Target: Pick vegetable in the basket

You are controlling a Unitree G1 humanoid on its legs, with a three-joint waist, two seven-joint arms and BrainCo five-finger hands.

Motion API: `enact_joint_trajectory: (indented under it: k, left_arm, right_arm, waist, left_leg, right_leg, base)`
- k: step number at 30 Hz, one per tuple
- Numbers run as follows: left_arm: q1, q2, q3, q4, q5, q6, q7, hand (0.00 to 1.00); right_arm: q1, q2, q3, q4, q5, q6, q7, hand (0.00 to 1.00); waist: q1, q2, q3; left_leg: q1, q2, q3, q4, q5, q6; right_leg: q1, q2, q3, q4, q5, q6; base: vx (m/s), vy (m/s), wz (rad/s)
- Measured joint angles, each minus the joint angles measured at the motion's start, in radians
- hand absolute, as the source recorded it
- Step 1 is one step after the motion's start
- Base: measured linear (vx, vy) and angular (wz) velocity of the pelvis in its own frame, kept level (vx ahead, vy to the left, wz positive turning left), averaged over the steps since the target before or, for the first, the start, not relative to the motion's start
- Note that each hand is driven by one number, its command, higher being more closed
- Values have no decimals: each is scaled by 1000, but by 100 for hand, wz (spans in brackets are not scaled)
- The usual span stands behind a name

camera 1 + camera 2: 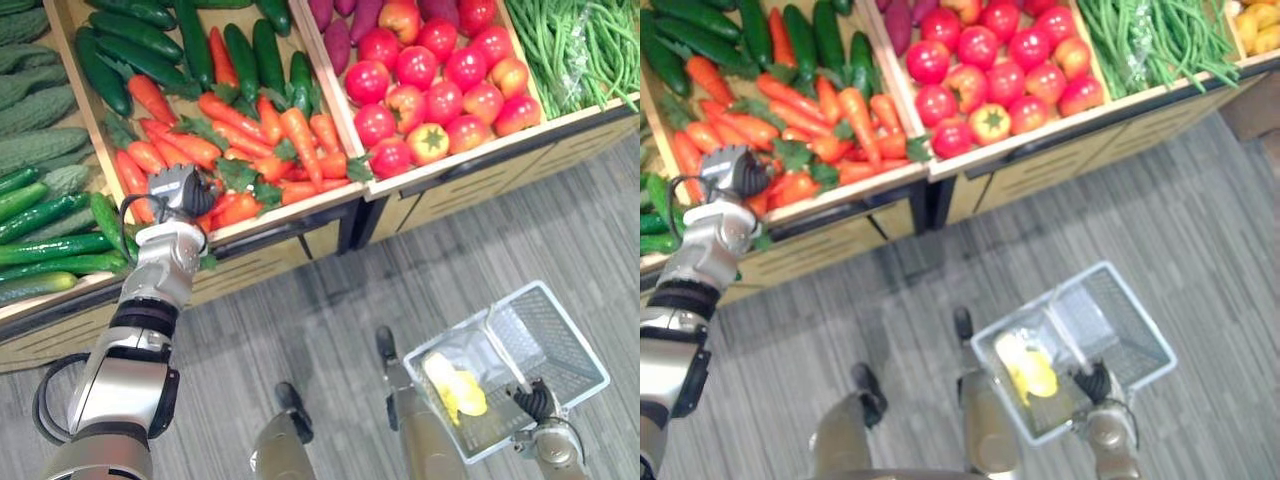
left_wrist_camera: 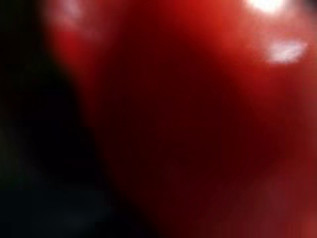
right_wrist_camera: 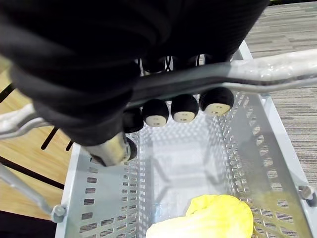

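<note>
Orange carrots with green tops lie heaped in a wooden bin of the produce stand. My left hand reaches down into the near edge of that heap, its fingers buried among the carrots. The left wrist view looks at a red-orange surface from very close. Low at the right, my right hand holds a silver mesh basket over the floor. Its fingers are curled round the basket's handle. A yellow vegetable lies on the basket's bottom.
Dark cucumbers lie behind the carrots, with bumpy green gourds to the left. Red tomatoes fill the bin to the right, then green beans. Grey floor runs between stand and basket.
</note>
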Motion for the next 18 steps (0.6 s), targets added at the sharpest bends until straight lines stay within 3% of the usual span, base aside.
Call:
enact_joint_trajectory:
  k: [7,18]
  left_arm:
    - [0,-23,4,-4,-6,22,2,100]
    - [1,-33,41,-170,-5,36,24,100]
  right_arm:
    - [1,0,7,8,-3,1,0,100]
    - [15,3,-6,72,-4,9,0,100]
  waist:
    - [0,-3,-30]
    - [9,2,-69]
  left_leg:
    - [3,4,-12,0,2,-2]
    - [36,-27,-63,-26,22,4]
  right_leg:
    - [10,3,-7,0,0,-1]
    - [73,-23,-44,-17,0,-1]
  base:
    - [-47,-58,3]
    - [-36,-32,13]
